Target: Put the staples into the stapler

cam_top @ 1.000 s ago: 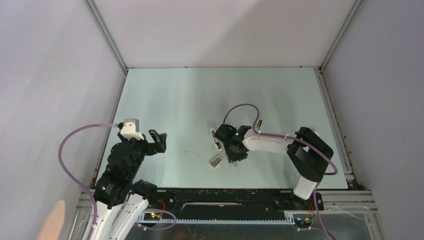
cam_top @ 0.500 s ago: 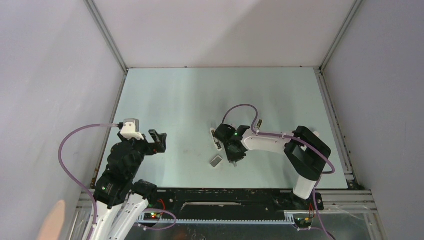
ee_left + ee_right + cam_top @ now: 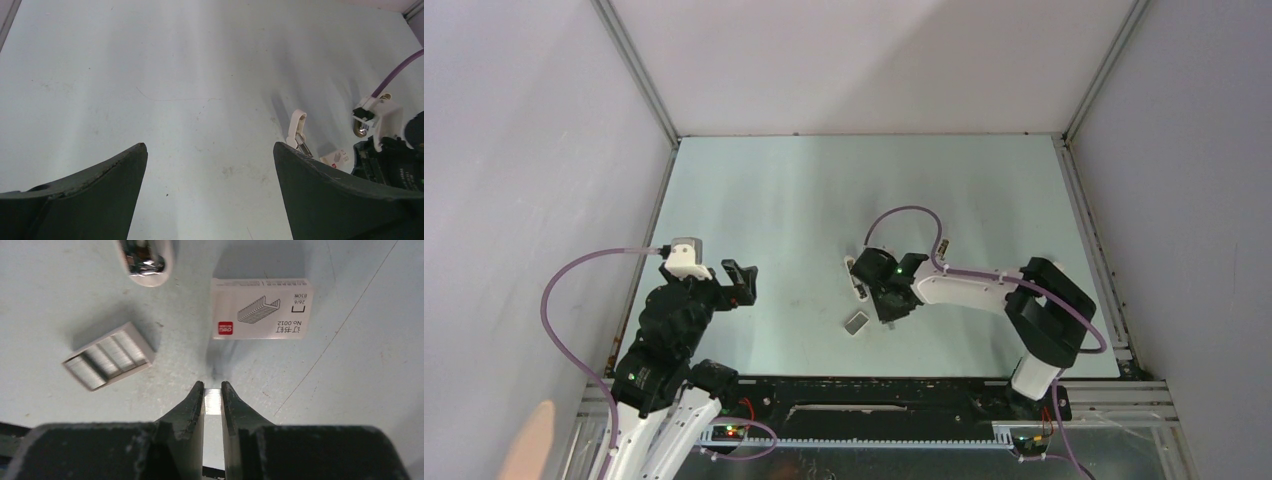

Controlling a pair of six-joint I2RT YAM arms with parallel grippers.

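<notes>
My right gripper is shut on a short silver strip of staples, held just above the table. The grey tray of staples lies to its front left; it also shows in the top view. The white printed staple box lies ahead of the fingertips. The whitish stapler lies beside the right gripper; its metal end shows at the upper left of the right wrist view. My left gripper is open and empty, well left of these things.
In the left wrist view the stapler, the box and the right arm's wrist sit at the right, beyond my open left gripper. A purple cable arches over the right wrist. Enclosure walls surround the table.
The right gripper has shifted slightly left and away from the near edge, toward the stapler. The left arm has not moved.
</notes>
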